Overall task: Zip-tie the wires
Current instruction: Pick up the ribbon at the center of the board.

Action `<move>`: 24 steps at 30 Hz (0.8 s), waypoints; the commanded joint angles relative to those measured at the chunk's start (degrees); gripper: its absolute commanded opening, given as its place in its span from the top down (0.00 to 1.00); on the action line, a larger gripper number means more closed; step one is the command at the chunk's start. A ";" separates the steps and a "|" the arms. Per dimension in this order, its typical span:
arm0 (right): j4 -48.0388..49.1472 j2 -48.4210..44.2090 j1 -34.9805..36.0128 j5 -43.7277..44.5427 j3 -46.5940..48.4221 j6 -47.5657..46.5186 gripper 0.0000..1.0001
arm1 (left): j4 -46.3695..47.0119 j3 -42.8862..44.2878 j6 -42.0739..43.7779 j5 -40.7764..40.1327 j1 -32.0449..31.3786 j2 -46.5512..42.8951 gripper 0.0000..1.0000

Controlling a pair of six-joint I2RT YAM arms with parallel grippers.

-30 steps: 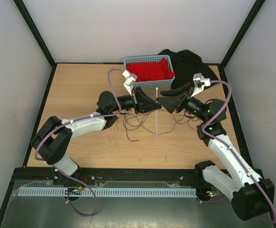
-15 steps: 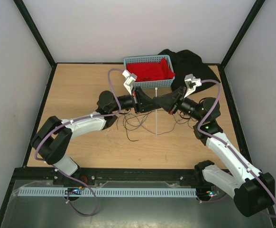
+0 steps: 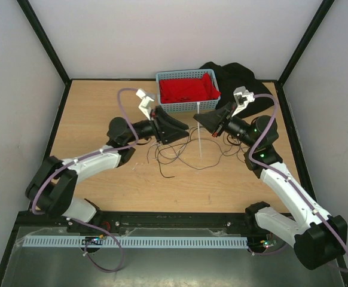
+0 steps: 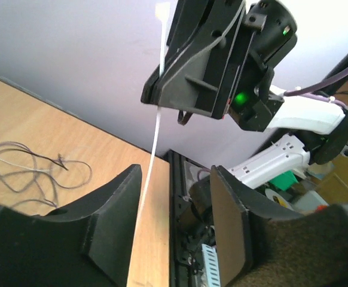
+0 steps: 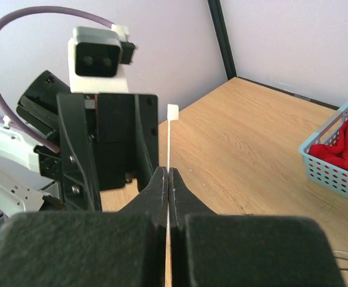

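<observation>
The left black gripper [image 4: 175, 174] has its two fingers spread wide and holds nothing. The very thin, dark, curly wires [image 3: 169, 156] lie in loose loops on the wooden table [image 3: 90, 113], between the two arms. The right black gripper [image 5: 168, 174] is pinching a thin white plastic zip tie [image 5: 170, 134] that stands upright.

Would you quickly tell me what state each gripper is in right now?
Left gripper: open, gripping nothing.
Right gripper: closed on the thin white plastic zip tie.
</observation>
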 commanded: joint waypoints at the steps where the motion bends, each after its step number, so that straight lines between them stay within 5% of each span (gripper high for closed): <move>1: 0.14 1.28 0.26 -3.43 2.18 -0.89 1.00 | 2.78 -2.23 -0.13 -0.40 3.78 -7.20 0.46; 7: 12.03 2.79 0.81 -12.65 -2.20 6.24 1.00 | 2.52 -2.73 -0.52 -2.40 6.19 -10.33 0.39; 15: 12.34 4.35 6.20 -10.91 -2.61 4.92 1.00 | 2.54 -0.23 0.94 -3.56 3.71 -7.58 0.40; 24: 13.03 5.25 7.88 -10.51 -2.89 4.89 1.00 | 2.51 1.06 2.92 -4.83 1.63 -6.01 0.56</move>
